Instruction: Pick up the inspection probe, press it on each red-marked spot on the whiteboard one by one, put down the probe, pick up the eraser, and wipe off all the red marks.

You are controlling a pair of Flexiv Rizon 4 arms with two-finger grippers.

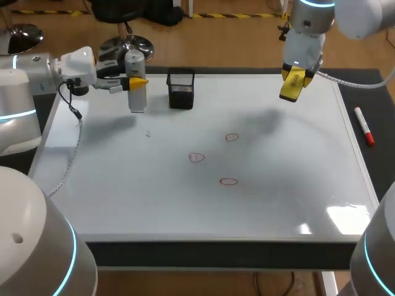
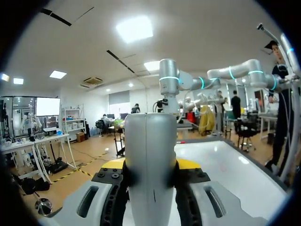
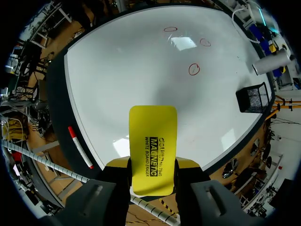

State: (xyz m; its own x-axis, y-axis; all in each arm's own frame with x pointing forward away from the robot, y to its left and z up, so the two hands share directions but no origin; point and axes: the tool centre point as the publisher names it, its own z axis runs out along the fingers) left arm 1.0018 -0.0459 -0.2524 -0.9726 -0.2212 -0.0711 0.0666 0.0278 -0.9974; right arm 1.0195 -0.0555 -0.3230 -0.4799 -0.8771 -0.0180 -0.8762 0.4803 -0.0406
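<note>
The inspection probe [image 1: 136, 83], a grey cylinder, stands upright over the far left part of the whiteboard [image 1: 278, 203]. It is clamped between the two yellow-tipped fingers of our left gripper [image 1: 139, 81], and the left wrist view shows a finger pressed against either side of it. Our right gripper [image 3: 153, 163] is closed on the yellow eraser [image 3: 153, 146], held above the board's far right corner. Three red marks [image 1: 196, 158] lie mid-board, intact. A black mesh basket [image 1: 181, 89] sits just beside the probe. The head view shows both arms at once. The right wrist view shows the eraser's flat face, and it also takes in the red marker [image 3: 80, 147] lying on the dark table edge [image 3: 56, 94] beside the board.
</note>
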